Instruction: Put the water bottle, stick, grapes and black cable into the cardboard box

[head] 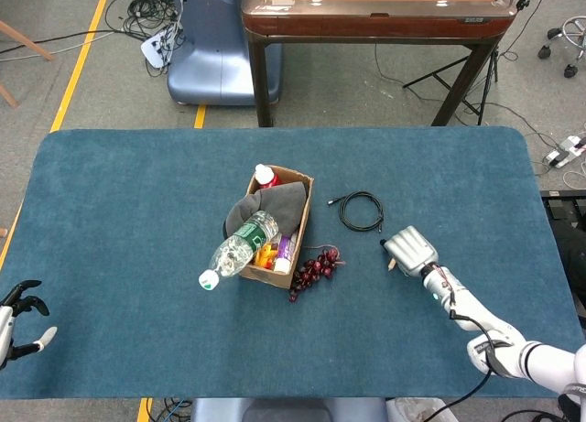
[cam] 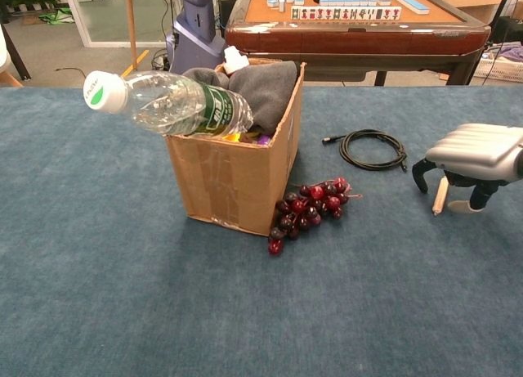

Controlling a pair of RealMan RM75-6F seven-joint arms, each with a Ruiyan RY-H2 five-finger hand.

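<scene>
The cardboard box (head: 291, 222) (cam: 233, 181) stands mid-table, stuffed with a grey cloth and small items. The water bottle (head: 236, 250) (cam: 172, 103) lies tilted across its near-left rim, cap sticking out. Dark red grapes (head: 314, 268) (cam: 310, 209) lie on the table against the box's right corner. The coiled black cable (head: 361, 210) (cam: 372, 148) lies farther right. My right hand (head: 409, 251) (cam: 474, 152) arches over the pale stick (head: 389, 262) (cam: 440, 195), which lies on the table between curved fingers and thumb, not gripped. My left hand (head: 18, 317) hovers above the near-left table edge, fingers apart.
The blue felt table (head: 137, 193) carries only these objects. Behind it stand a wooden mahjong table (head: 375, 15) and a blue-grey machine base (head: 215, 47); cables lie on the floor.
</scene>
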